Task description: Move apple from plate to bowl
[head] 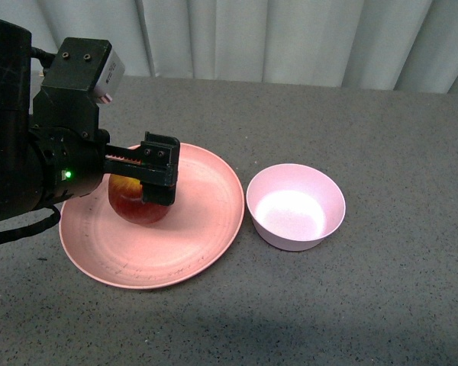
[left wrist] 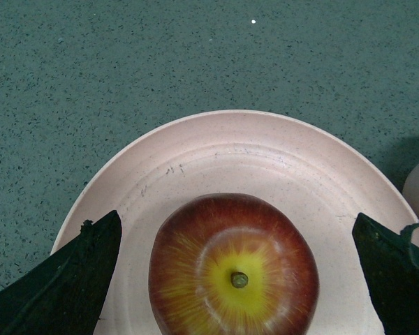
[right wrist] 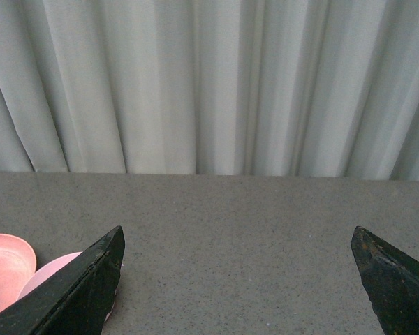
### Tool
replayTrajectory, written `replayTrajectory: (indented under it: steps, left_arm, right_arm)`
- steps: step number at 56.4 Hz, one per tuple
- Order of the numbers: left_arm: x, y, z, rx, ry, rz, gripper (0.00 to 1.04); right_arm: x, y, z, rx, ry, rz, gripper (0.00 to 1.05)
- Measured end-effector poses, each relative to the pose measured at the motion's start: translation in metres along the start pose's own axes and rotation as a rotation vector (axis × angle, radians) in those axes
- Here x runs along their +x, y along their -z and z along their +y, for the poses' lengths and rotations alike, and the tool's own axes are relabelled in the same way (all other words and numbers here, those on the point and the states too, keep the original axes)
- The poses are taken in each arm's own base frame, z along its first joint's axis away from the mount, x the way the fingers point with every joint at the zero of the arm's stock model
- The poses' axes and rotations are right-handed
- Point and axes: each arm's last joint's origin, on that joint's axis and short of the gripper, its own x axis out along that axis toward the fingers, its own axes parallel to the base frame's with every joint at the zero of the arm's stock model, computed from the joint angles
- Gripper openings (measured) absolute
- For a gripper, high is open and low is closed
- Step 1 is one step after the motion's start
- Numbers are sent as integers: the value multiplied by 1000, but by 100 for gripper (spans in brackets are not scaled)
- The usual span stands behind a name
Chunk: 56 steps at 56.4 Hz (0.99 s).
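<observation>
Grey speckled worktop (head: 382, 305) and pale curtain fill the front view. My left gripper (head: 149, 187) hangs over the apple (head: 141, 207), which sits on the plate (head: 206, 252); the bowl (head: 290, 240) is just beside. The arm hides the apple's top.

Left wrist view: jaws spread wide, clear of both flanks. The skin looks glossy and firm, probably slippery, so I'd clamp across the widest girth.

Right wrist view: the right gripper (right wrist: 237, 279) is spread and holds nothing; the apple is unseen.

Red apple (head: 131, 204) stem-up on plate (head: 206, 217); pink bowl (head: 294, 241) beside.
</observation>
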Motion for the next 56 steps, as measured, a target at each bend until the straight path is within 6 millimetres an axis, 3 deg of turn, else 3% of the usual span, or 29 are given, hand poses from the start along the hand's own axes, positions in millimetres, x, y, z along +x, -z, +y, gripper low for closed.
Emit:
replayTrajectory:
  steps: [48, 56]
  left_arm:
    - [12, 15, 2, -9, -1, 100, 98]
    - [12, 15, 1, -5, 10, 101, 81]
  right_arm:
    - [0, 0, 0, 0, 0, 0, 95]
    - [0, 0, 0, 0, 0, 0, 95]
